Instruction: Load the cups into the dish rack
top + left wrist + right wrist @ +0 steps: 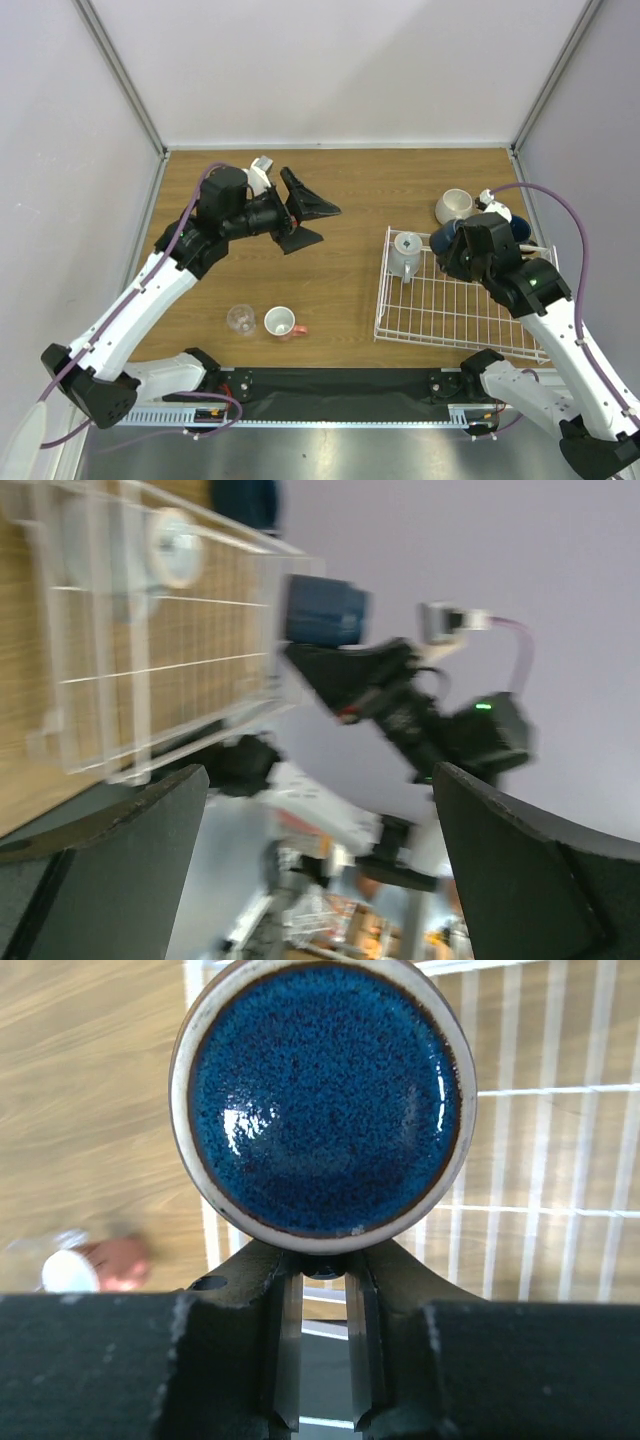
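My right gripper [455,248] is shut on the handle of a dark blue mug [443,238], held over the far left part of the white dish rack [455,325]. In the right wrist view the mug's blue base [325,1100] faces the camera above my gripper [325,1260], with the rack [560,1140] below. A pale grey-blue mug [406,252] stands in the rack. My left gripper [308,218] is open and empty, raised above the table's middle; its view shows the rack [150,680] and the held mug [322,610].
A cream-white mug [455,205] and another dark blue mug [520,228] sit behind the rack. A clear glass [240,319] and a reddish-pink cup [282,322] on its side lie near the front edge, left of the rack.
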Motion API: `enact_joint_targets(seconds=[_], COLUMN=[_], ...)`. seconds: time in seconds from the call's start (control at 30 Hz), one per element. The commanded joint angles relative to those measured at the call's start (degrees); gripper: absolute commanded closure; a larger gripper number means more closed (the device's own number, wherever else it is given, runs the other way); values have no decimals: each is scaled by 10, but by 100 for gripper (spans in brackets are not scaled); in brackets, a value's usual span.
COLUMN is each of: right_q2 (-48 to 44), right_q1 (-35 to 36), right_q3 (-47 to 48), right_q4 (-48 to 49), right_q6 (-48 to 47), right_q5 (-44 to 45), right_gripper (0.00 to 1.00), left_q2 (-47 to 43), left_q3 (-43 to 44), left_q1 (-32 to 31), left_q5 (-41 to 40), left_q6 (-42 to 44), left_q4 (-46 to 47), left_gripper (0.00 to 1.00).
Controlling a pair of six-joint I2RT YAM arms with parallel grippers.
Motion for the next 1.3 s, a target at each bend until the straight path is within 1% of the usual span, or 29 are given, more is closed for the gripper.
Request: enact_joint_targets(seconds=[0.0,0.07,0.1,0.2,0.27,0.37,0.43,0.53,0.97,1.07,1.1,1.17,1.27], right_q2=[4,13,18,44,48,56,64,83,145,155,156,154,143], right_q1=[-11,-12,-14,-15,-15,-15,-15,-15,-23,-34,-39,-45,-45], right_q3=[5,-2,-5,-27,-51,-80,-90,-104,-149,-167,-173,-189,-211], right_q4=[-11,-9,-7,5,23,48,63,80,156,179,193,206,230], right_q6=[0,-10,-14,-16,-16,-21,-30,-41,-60,-64,-65,-70,-76], right_q5=[65,80,81,78,76,80,82,82,93,89,89,88,90], right_gripper=[100,100,100,100,100,100,100,100,100,100,100,100,100], left_q2=[13,-10,-21,-47,-46,-34,-26,-10,9,24,30,42,39], left_q3=[61,42,27,-29,-49,-46,-35,-16,-10,6,16,41,45], left_q1=[2,3,6,17,17,17,17,17,19,21,21,21,21], left_q5=[-58,-68,-64,-39,-25,-5,-5,-6,13,14,6,-3,-12], left_q6=[140,129,120,81,68,70,76,86,97,123,135,174,190], left_q4=[-221,-204,-173,-122,-110,-107,-110,-131,-125,-155,-195,-229,-242], left_gripper=[0,0,0,0,3,9,16,19,21,25,25,26,26])
